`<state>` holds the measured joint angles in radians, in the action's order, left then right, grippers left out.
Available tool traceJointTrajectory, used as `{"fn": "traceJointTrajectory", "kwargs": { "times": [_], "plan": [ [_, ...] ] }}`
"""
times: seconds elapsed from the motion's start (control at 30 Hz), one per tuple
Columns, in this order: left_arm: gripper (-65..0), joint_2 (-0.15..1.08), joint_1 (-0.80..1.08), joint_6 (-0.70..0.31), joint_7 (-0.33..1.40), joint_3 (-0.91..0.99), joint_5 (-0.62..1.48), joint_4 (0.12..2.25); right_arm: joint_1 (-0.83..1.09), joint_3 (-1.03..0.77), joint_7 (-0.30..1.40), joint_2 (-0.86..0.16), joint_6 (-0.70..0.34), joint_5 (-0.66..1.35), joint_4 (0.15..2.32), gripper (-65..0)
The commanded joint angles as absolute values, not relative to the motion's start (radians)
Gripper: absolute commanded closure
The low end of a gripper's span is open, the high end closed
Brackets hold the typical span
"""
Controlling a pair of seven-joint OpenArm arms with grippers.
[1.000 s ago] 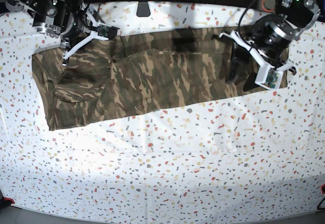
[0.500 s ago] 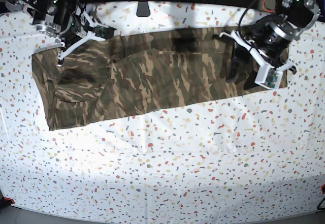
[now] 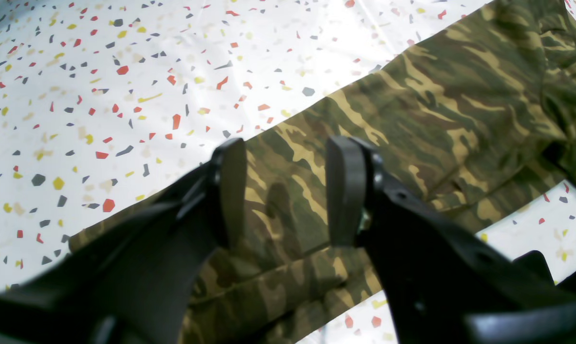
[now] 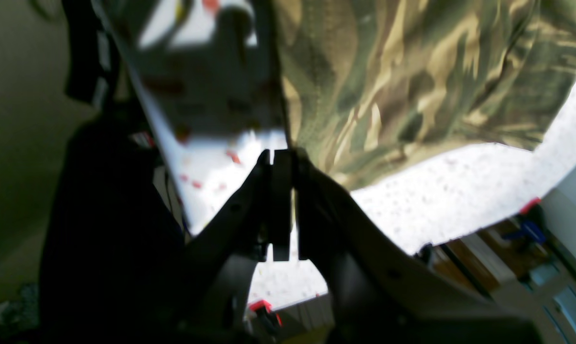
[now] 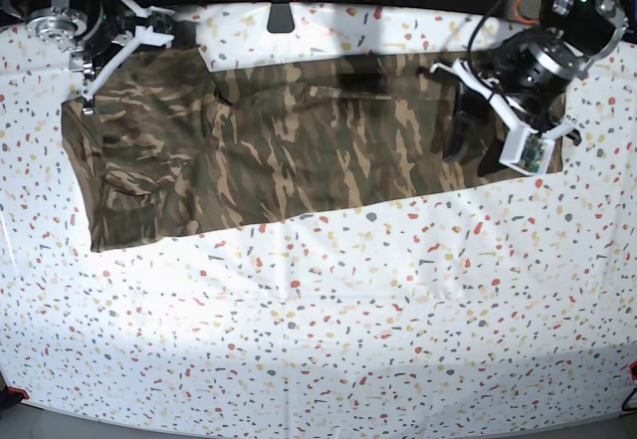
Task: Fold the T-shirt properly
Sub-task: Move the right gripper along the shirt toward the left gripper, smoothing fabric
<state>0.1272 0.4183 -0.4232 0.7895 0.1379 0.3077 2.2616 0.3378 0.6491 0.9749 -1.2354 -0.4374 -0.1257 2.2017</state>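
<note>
The camouflage T-shirt (image 5: 299,145) lies as a long flat band across the far half of the table. My left gripper (image 5: 473,150) hovers over its right end with the jaws open and empty. In the left wrist view this gripper (image 3: 286,157) frames the cloth (image 3: 436,110) near a hem. My right gripper (image 5: 95,76) is at the shirt's far left corner. In the right wrist view its jaws (image 4: 280,162) are shut at the edge of the cloth (image 4: 388,86), apparently pinching it. Collar and label are not visible.
The table (image 5: 328,339) has a white speckled cover. Its far edge runs just behind the shirt, with dark gear and cables (image 5: 518,6) beyond. The right wrist view shows the table edge and the floor below (image 4: 507,239).
My right arm has moved up and to the left, drawing the shirt's left part out; the middle looks much as before. The left arm has not moved.
</note>
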Motion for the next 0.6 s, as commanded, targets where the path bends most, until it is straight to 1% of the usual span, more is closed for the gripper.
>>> {"fn": "traceJointTrajectory", "kwargs": {
  "times": [0.0,0.1,0.2,0.4,0.57],
  "plan": [
    [-26.4,0.131,0.416,-0.427,0.769,0.141,0.315,2.278,0.332,0.642,0.976,-1.255,-0.432,-0.133,2.222,0.0],
    [-26.4,0.131,0.416,-0.427,0.765,0.141,0.315,2.278,0.316,0.641,0.925,-1.250,-0.388,-0.159,2.223,0.0],
    [-26.4,0.131,0.415,-0.427,0.766,0.141,0.315,2.278,0.262,0.641,0.903,-1.216,-0.366,-0.160,2.223,0.0],
    [-26.4,0.131,0.416,-0.427,0.765,0.141,0.315,2.278,0.103,0.641,0.856,-1.134,-0.361,-0.153,2.210,0.0],
    [-26.4,0.131,0.416,-0.427,0.766,0.141,0.315,2.278,-0.006,0.641,0.829,-1.080,-0.360,-0.142,2.135,0.0]
  ]
}}
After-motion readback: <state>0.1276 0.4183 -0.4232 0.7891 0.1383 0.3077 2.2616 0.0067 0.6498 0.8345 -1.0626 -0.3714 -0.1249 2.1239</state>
